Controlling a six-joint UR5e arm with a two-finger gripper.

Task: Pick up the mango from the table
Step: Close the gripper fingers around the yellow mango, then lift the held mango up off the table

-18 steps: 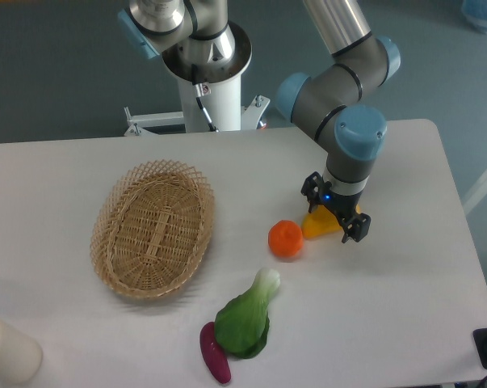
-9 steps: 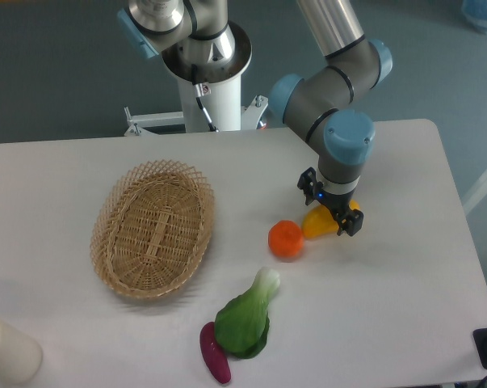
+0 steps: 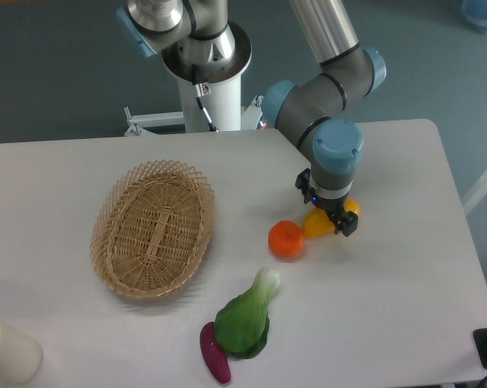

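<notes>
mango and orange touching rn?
Cannot tell. In the fixed camera view the mango sits right beside the orange with no clear gap between them, but true contact is not plain; the gripper covers part of the mango.

Woven wicker basket [image 3: 153, 230]; smooth matt table [image 3: 388, 299].

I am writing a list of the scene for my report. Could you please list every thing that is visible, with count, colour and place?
mango: one, yellow to orange, right of centre on the table, partly hidden under the gripper, beside the orange
orange: one, orange, centre of the table
basket: one, tan wicker, left of centre, nothing inside
leafy vegetable: one, green with a white stem, near the front edge
eggplant: one, purple, front edge, touching the leafy vegetable
cylinder: one, cream, front left corner, cut off by the frame
table: one, white
arm: one, silver with blue caps
gripper: one, black, fingers either side of the mango; grip cannot be confirmed
</notes>
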